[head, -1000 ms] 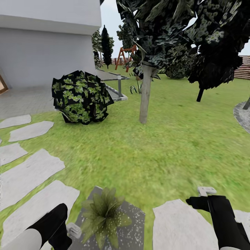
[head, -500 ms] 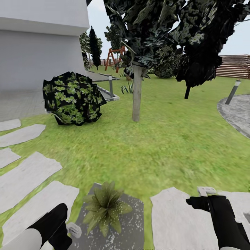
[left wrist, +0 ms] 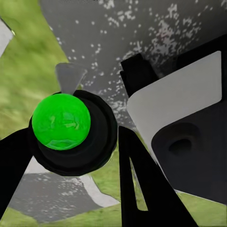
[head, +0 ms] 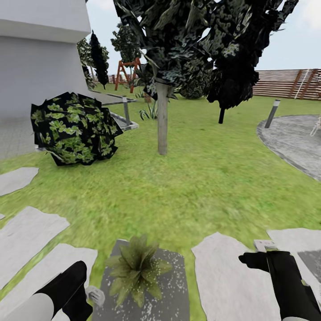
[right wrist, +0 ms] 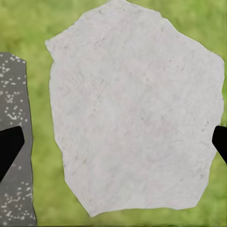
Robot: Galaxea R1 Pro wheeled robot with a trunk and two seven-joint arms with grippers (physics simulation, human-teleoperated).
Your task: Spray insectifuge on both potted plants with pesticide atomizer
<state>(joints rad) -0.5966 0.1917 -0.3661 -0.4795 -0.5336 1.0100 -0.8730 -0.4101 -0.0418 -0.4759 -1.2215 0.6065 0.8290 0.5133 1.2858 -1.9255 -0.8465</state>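
Atomizer (left wrist: 179, 104), as I read it, is the white-and-dark body pressed close beside my left tool (head: 76, 285) in the left wrist view. The tool's black fingers flank a round black part carrying a green ball (left wrist: 61, 121), but I cannot tell whether they are clamped or merely alongside. I judge the sprayer to be light, hollow, smooth plastic that twists easily, so the waist under the trigger head is the place to hold it. Just beside that tool sits the potted plant (head: 136, 267) on a dark stepping stone (head: 174, 290), with whitish insectifuge specks on its leaves and on the slab. My right tool (head: 256, 260) is spread wide and empty over a pale stepping stone (right wrist: 132, 113). Ahead the lawn (head: 200, 178) lies open. A tree trunk (head: 162, 118), a dark bush (head: 73, 127), a bollard lamp (head: 272, 113) and the patio edge (head: 285, 142) stand well apart.
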